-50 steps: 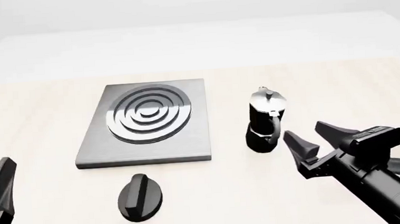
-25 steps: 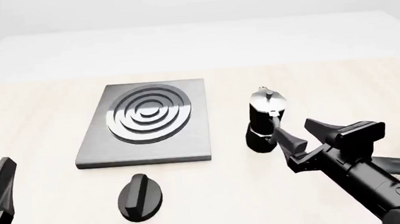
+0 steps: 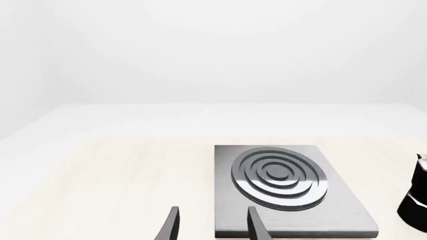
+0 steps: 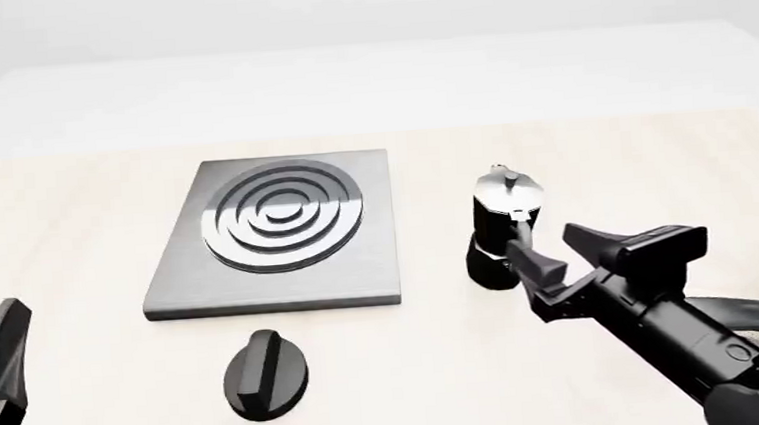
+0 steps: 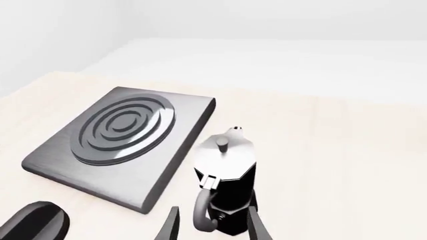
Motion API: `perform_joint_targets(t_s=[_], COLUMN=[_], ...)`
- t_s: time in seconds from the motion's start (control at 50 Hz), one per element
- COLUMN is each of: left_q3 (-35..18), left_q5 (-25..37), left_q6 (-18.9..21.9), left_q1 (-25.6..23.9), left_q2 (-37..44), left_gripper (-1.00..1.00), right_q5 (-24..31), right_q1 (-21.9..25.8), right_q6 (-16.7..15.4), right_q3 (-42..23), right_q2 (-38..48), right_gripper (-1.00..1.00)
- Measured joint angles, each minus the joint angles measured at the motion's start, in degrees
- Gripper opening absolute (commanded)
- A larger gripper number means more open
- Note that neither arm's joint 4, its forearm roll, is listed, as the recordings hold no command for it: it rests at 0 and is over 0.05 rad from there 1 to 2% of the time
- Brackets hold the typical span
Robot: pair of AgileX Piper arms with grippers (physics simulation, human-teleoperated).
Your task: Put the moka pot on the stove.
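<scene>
1. The right gripper (image 4: 552, 244), jaws wide, is closing on the pot (image 4: 499, 226), nearer than a second ago.
2. The pot is standing mid-worktop, right of the stove (image 4: 223, 274), ungrasped.
3. The left gripper (image 3: 210, 225) is idling, parted.

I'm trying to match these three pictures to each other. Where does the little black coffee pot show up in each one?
Front view: the moka pot stands on the table right of the stove, with the right gripper open just short of its handle.
Left wrist view: only a sliver of it shows, cut by the picture's edge.
Right wrist view: close up, handle toward the camera.
Shared landmark: the stove's ring burner.
</scene>
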Motion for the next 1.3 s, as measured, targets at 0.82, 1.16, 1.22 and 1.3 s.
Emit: perform_joint_targets(t_s=[0.82, 1.16, 1.22, 1.3], left_q3=[0.00, 0.00, 0.00, 0.00], left_q5=[0.00, 0.00, 0.00, 0.00], left_q6=[0.00, 0.00, 0.00, 0.00], left_q1=[0.00, 0.00, 0.00, 0.00], left_q2=[0.00, 0.00, 0.00, 0.00], left_gripper=[1.00, 1.00, 1.00, 1.00], right_q5=[-0.84, -1.00, -1.00, -1.00], right_q1=[1.02, 1.40, 1.35, 1.24], right_q6=[1.48, 1.10, 1.03, 0.91], right_q3=[-3.37, -4.19, -4.16, -4.03], right_q2=[6.61, 7.61, 7.53, 7.29], right_gripper=[1.00, -1.00, -1.00, -1.00])
